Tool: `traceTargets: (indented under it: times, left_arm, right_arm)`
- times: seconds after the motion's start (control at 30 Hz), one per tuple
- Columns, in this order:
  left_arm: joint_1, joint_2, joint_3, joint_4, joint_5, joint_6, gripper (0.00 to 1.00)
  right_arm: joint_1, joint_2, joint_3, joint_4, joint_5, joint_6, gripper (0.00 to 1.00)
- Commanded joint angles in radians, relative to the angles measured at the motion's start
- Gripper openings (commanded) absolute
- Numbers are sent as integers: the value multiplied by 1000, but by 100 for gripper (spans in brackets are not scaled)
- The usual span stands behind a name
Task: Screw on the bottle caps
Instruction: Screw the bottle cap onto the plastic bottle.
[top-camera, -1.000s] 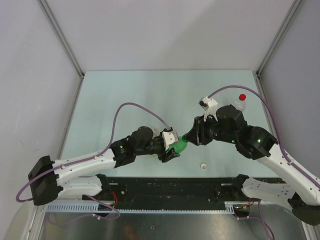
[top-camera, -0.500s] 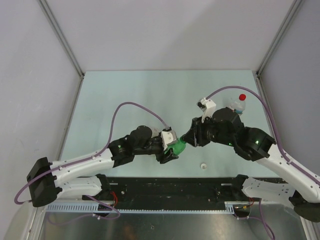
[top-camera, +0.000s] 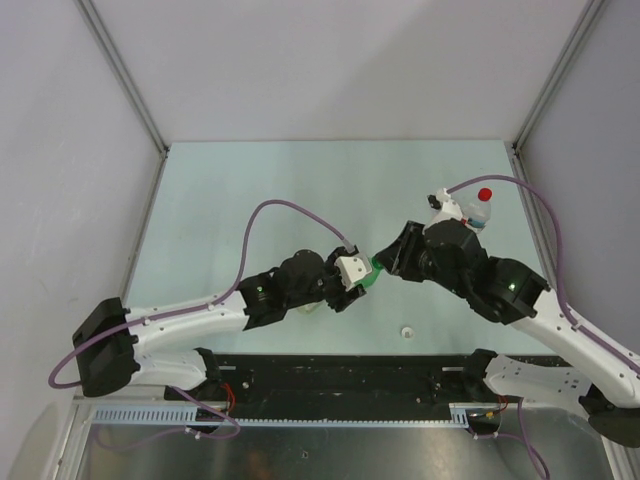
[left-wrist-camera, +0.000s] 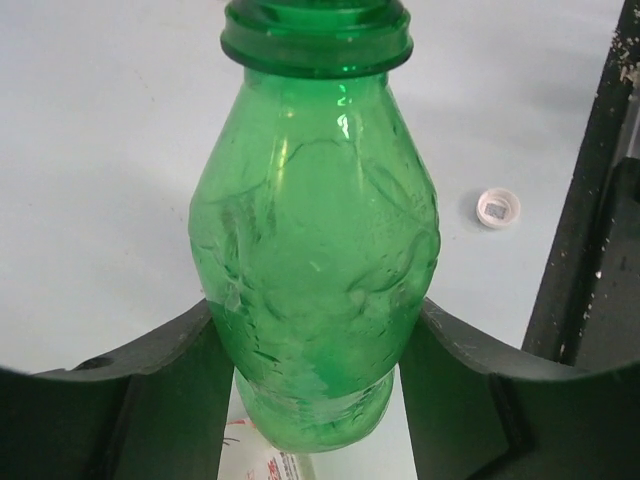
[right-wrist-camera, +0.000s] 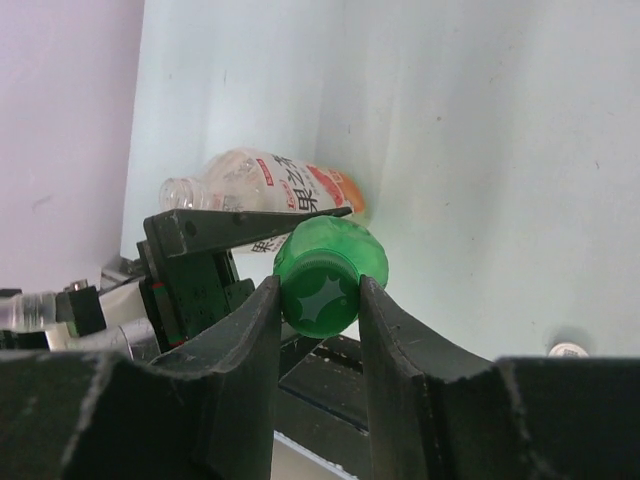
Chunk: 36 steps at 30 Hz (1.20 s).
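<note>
With the green bottle (left-wrist-camera: 315, 250) clamped between the left fingers (left-wrist-camera: 160, 390) and the green cap (right-wrist-camera: 320, 288) pinched between the right fingers (right-wrist-camera: 245, 350), letting go of the cap seems next

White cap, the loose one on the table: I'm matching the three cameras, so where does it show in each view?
Top external: white cap on the table near the front edge, right of centre.
Left wrist: white cap on the table, right of the green bottle.
Right wrist: only a sliver low down, far right.
Shared landmark: the green bottle, in all three views.
</note>
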Motion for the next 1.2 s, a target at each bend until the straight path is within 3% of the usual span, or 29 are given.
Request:
traceTargets:
  times: [0.0, 0.53, 0.7, 0.83, 1.03, 1.17]
  left_arm:
    - [-24, -8, 78, 223, -79, 62, 0]
    - [-25, -11, 32, 240, -25, 50, 0]
    - [-24, 0, 31, 240, -28, 27, 0]
    - [-15, -19, 9, 240, 33, 3, 0]
    - [10, -76, -28, 239, 193, -8, 0]
    - [32, -111, -53, 237, 278, -20, 0]
  right_arm:
    - [-2, 1, -19, -79, 28, 55, 26]
    - [-30, -64, -19, -58, 24, -14, 60]
    - [-30, -74, -19, -30, -23, -110, 80]
    - [-31, -108, -21, 9, -133, -281, 97]
    - [-30, -196, -29, 129, -360, -527, 99]
    - [-29, -258, -29, 113, -463, -678, 99]
